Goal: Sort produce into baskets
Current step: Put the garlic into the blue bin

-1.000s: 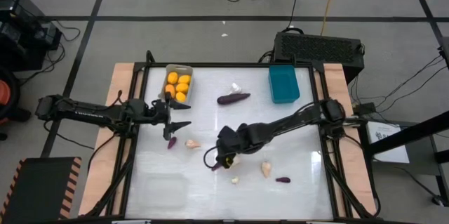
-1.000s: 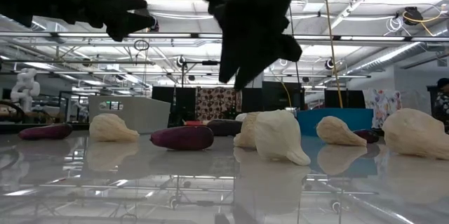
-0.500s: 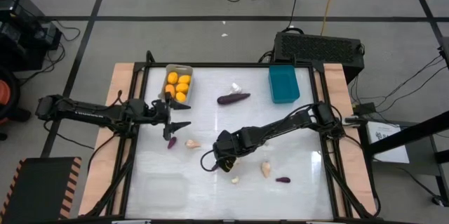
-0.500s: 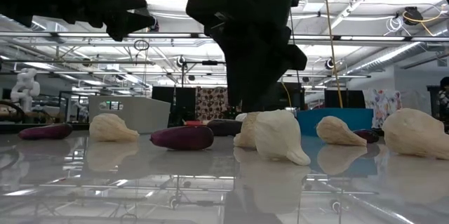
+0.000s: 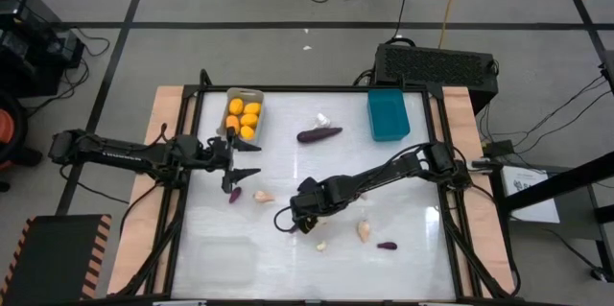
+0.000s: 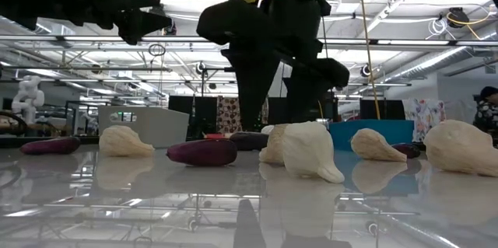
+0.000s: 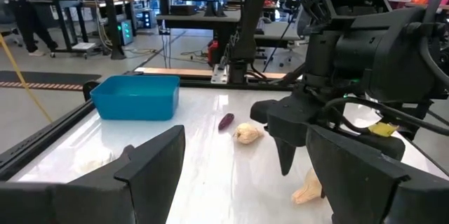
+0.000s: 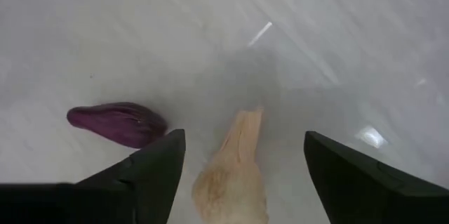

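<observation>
The right gripper point(image 5: 305, 218) has spread its fingers wide over a garlic bulb point(image 8: 231, 175) mid-table, beside a small eggplant point(image 8: 118, 123) — poised to grasp. The left gripper point(image 5: 251, 158) waits released by the grey basket point(image 5: 233, 94).

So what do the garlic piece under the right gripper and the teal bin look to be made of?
The garlic piece: matte, pale beige, probably real garlic with dry, papery skin, no shine. The teal bin: smooth, opaque, thin-walled, likely hard plastic.
</observation>
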Robot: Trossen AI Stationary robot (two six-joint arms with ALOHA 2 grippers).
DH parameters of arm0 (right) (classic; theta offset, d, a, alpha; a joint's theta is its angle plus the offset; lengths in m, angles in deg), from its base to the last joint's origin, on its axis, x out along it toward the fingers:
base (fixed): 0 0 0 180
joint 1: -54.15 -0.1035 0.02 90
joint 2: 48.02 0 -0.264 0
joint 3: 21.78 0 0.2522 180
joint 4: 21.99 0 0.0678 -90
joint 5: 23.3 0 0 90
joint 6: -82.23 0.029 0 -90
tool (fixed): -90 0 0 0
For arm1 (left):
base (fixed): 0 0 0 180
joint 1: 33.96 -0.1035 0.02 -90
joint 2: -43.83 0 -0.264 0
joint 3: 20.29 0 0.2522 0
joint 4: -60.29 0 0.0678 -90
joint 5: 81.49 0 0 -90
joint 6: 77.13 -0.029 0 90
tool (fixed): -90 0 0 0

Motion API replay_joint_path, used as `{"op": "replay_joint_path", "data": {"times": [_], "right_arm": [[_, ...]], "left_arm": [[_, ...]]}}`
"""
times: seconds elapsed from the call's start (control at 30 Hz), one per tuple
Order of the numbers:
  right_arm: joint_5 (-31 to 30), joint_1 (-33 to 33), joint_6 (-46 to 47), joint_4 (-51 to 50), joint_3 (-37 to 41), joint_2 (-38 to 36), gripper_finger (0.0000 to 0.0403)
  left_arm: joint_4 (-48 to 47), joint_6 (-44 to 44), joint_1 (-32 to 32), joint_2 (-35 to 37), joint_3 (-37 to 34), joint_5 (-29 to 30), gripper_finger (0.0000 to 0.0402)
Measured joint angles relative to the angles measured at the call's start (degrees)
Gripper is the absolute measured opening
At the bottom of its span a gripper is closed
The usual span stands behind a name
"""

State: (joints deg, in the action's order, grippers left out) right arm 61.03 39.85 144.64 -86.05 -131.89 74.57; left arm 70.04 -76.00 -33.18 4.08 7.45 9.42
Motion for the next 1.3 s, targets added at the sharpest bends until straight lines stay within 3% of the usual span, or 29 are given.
{"op": "replay_joint_path", "data": {"times": [0.5,0.7,1.03,1.17,1.3], "right_arm": [[0.11,-1.22,2.95,0.02,0.04,3.91,0.0247],[-0.28,-1.18,2.95,0.09,0.04,3.93,0.0192],[-0.20,-1.16,-0.43,0.24,0.04,3.04,0.0058],[-0.60,-1.18,-2.46,0.27,0.04,0.97,0.0044],[-3.17,-0.62,-3.32,-1.24,0.04,-1.60,0.0057]], "left_arm": [[-0.03,0.02,0.00,0.00,0.00,-0.02,0.0304],[-0.02,0.04,0.00,0.00,0.00,-0.04,0.0304],[-0.04,0.07,0.00,0.00,0.00,-0.13,0.0304],[-0.04,0.09,0.00,0.00,0.00,-1.15,0.0304],[-0.04,0.11,0.00,0.00,0.00,-1.25,0.0304]]}}
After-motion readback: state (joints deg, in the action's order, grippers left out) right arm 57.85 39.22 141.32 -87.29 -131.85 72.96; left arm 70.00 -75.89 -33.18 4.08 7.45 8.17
